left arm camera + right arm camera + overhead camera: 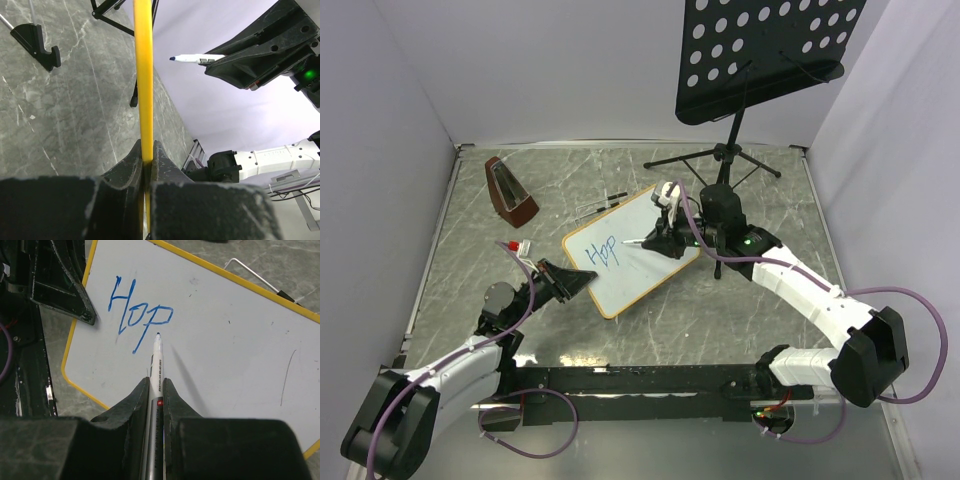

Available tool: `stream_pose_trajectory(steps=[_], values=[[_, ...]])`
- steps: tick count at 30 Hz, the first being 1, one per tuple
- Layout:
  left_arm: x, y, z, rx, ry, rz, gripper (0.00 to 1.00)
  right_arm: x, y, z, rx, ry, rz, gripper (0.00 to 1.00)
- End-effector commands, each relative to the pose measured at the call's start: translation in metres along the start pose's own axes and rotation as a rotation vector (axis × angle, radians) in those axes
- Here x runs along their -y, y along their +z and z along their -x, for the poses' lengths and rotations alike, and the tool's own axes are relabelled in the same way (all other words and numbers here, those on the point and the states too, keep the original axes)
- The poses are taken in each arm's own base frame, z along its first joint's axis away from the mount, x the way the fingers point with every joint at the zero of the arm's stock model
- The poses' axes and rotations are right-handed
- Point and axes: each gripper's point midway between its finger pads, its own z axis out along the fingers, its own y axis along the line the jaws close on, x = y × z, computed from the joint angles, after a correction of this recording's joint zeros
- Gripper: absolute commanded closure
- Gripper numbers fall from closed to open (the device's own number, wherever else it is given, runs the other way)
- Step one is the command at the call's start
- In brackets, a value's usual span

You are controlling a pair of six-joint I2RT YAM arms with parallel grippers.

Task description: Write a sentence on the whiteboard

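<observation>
The whiteboard (638, 262), white with a thin yellow-tan frame, is held up above the grey table by my left gripper. It carries the blue letters "Hop" (601, 250), also clear in the right wrist view as "Hop" (140, 312) on the whiteboard (230, 340). My left gripper (582, 283) is shut on the board's near-left edge; the frame edge (143, 75) runs between the jaws of the left gripper (146, 150). My right gripper (156, 385) is shut on a white marker (156, 360). Its tip sits just right of the "p", close to the surface; contact I cannot tell.
A black perforated music-stand plate (765, 50) hangs over the far right, its tripod legs (720, 160) behind the board. A brown wedge-shaped object (510, 190) stands far left. A small red-and-white item (515, 246) lies left of the board. Walls close in the table.
</observation>
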Motion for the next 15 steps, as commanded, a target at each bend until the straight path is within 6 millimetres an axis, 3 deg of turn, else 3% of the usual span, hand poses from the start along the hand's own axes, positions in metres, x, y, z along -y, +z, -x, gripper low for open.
stream_pose_trajectory(steps=[1,15], values=[[0.037,0.0,0.02,0.072,0.074,-0.145,0.99,0.0,-0.002,0.012,0.046,-0.039,0.003,1.0],[0.043,0.002,0.02,0.055,0.08,-0.171,0.99,0.005,0.013,0.009,0.018,-0.028,-0.003,1.0]])
